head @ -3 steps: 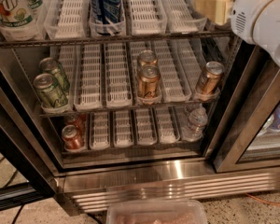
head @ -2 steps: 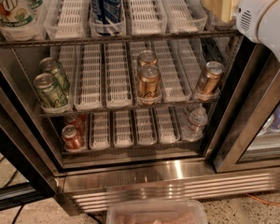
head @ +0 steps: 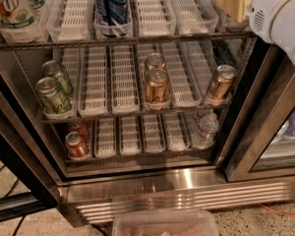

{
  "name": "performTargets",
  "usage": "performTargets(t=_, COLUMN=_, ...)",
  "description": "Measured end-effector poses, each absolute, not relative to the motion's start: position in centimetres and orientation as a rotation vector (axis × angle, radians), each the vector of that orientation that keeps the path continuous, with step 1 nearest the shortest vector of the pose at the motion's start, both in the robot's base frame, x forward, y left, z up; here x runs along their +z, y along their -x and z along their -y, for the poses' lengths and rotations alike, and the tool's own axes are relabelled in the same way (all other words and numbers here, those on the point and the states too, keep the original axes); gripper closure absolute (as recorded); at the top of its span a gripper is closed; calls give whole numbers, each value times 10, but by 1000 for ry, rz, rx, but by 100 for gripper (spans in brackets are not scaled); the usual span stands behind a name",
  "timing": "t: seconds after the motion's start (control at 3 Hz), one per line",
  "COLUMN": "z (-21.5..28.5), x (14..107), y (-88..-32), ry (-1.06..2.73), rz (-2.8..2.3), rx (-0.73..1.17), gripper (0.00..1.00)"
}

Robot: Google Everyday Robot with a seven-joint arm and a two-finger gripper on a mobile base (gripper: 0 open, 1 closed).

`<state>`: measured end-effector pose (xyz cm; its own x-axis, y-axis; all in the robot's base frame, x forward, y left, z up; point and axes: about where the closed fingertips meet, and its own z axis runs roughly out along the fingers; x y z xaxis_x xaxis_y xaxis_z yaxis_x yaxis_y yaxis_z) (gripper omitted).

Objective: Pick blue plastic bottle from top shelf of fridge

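Note:
The blue plastic bottle [head: 110, 4] stands in a white lane tray on the top shelf [head: 187, 38] of the fridge [head: 152, 186], left of centre. Only its lower part with a blue and white label shows; its cap is cut off by the upper edge. My gripper [head: 231, 4] is cream-coloured on a white arm [head: 280, 14] at the upper right. It hovers at the right end of the top shelf, well to the right of the bottle and apart from it. It holds nothing that I can see.
A 7UP bottle [head: 14, 9] stands at the top shelf's left end. Green cans [head: 51, 95] and copper cans [head: 157, 85] stand on the middle shelf. Red cans [head: 76, 144] and a small clear water bottle [head: 206, 129] sit on the lowest. The open glass door [head: 265, 132] is left.
My gripper has moved a little to the right along the top shelf's right end. The bottles and cans have not moved.

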<state>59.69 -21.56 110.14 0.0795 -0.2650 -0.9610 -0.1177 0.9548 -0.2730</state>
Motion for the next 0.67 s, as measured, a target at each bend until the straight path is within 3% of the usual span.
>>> performTargets(t=0.67, z=227, x=1099, y=-618, ry=304, rz=-1488, rx=-154, gripper=33)
